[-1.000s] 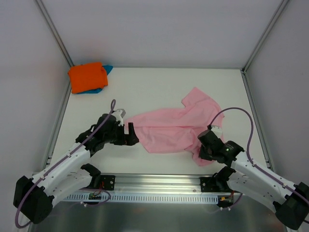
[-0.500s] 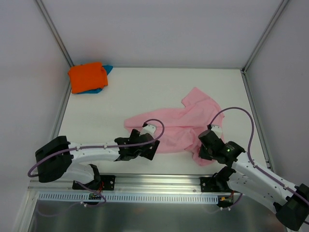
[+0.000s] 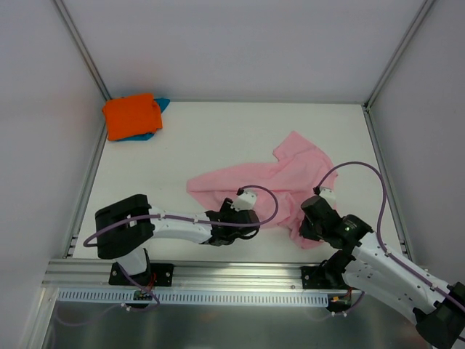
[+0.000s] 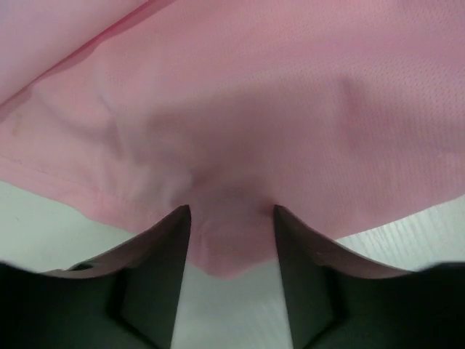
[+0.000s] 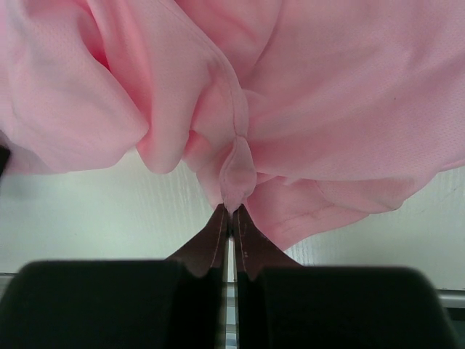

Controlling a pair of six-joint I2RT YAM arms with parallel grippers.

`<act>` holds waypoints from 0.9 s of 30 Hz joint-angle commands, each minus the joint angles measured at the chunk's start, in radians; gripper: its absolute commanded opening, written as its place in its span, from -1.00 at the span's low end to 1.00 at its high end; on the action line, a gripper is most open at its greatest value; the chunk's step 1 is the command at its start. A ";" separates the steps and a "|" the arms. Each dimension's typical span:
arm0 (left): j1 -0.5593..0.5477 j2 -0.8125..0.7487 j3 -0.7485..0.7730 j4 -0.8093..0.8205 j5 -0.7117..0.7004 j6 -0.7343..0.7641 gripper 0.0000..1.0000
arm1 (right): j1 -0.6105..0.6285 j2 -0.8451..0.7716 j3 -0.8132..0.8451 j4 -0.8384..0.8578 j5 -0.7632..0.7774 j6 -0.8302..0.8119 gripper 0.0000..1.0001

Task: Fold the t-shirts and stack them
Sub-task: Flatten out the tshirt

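Note:
The light pink t-shirt (image 3: 269, 182) lies crumpled and spread across the middle of the table. My left gripper (image 3: 249, 219) reaches in from the left to its near hem. In the left wrist view that gripper (image 4: 229, 218) has its jaws apart, and a bump of pink cloth (image 4: 225, 247) sits between the fingertips. My right gripper (image 3: 311, 219) is at the shirt's near right corner. In the right wrist view it (image 5: 232, 211) is shut on a pinched fold of the pink hem (image 5: 237, 171). The orange t-shirt (image 3: 131, 115) lies folded on the teal-blue one (image 3: 163, 104) at the far left corner.
Frame posts (image 3: 83, 54) and white walls close in the table on the left, right and back. A metal rail (image 3: 232, 280) with both arm bases runs along the near edge. White tabletop (image 3: 218, 138) shows between the stack and the pink shirt.
My left arm has swung right from the shirt's left end to the middle of its near hem, and its jaws have narrowed around the cloth. The right gripper has stayed shut on its fold.

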 commanded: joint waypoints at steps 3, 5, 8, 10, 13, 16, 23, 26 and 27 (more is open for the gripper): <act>-0.010 0.023 0.032 -0.036 -0.051 -0.041 -1.00 | 0.007 -0.015 0.031 -0.013 0.022 0.000 -0.99; -0.010 0.023 0.038 -0.061 -0.078 -0.038 -1.00 | 0.005 -0.014 0.029 -0.008 0.021 -0.001 -0.99; -0.010 -0.003 0.042 -0.108 -0.156 -0.047 -1.00 | 0.007 -0.011 0.025 -0.004 0.019 -0.001 -0.99; -0.007 -0.045 0.041 -0.147 -0.180 -0.038 -1.00 | 0.007 -0.011 0.023 -0.004 0.021 0.000 -0.99; -0.009 -0.101 0.039 -0.165 -0.152 -0.017 -1.00 | 0.007 -0.006 0.020 0.002 0.019 -0.001 -0.99; -0.009 -0.129 0.065 -0.219 -0.097 -0.036 -0.91 | 0.005 0.003 0.017 0.015 0.013 -0.001 -0.99; -0.009 -0.140 0.029 -0.139 0.082 -0.010 0.54 | 0.007 0.003 0.017 0.021 0.012 -0.003 -0.99; -0.007 -0.105 0.026 -0.093 0.164 0.006 0.63 | 0.007 -0.003 0.019 0.013 0.015 -0.004 -0.99; -0.007 -0.097 0.021 -0.078 0.205 0.013 0.65 | 0.007 -0.001 0.019 0.012 0.018 -0.004 -0.99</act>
